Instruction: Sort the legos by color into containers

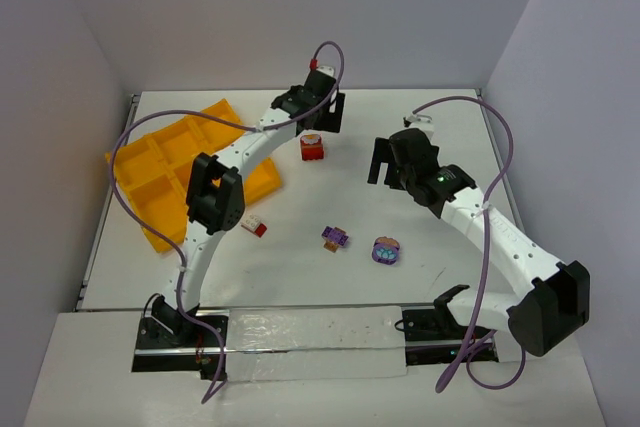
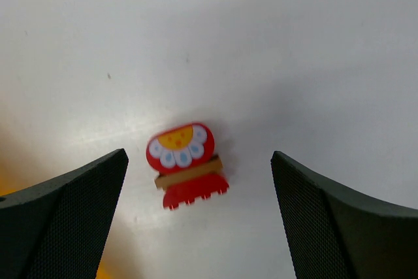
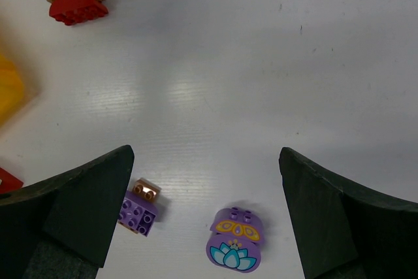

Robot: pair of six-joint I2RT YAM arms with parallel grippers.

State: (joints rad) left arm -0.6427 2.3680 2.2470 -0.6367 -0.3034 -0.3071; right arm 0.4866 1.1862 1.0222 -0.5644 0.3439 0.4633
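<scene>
**Both grippers spread wide, four legos lying on the table**

In the overhead view your left gripper (image 1: 322,122) is hovering at upper centre of the frame, just above a red lego with a white flower face (image 1: 312,147). Its wrist view is showing the fingers (image 2: 78,207) standing well apart. That lego is lying on the white table (image 1: 420,277) between them and touching neither. The brick is lying tilted, with its flower end toward the top of the frame and its studs toward the bottom.

Your right gripper (image 1: 380,162) is hanging right of centre overhead, its jaws likewise spread and gripping nothing. In its wrist view a purple lego with an orange bit (image 3: 139,210) is sitting at lower left, just beside the finger on that side. A purple lego with a light-blue lotus print (image 3: 235,240) is lying at bottom centre, in the gap between the fingers. The flower lego is showing at upper left of that view.

A small red-and-white lego (image 1: 253,227) is lying left of centre overhead, near the right corner of the yellow-orange tray (image 1: 160,162). The tray is sitting rotated at the left of the frame, and the left arm is crossing over its right corner.
</scene>
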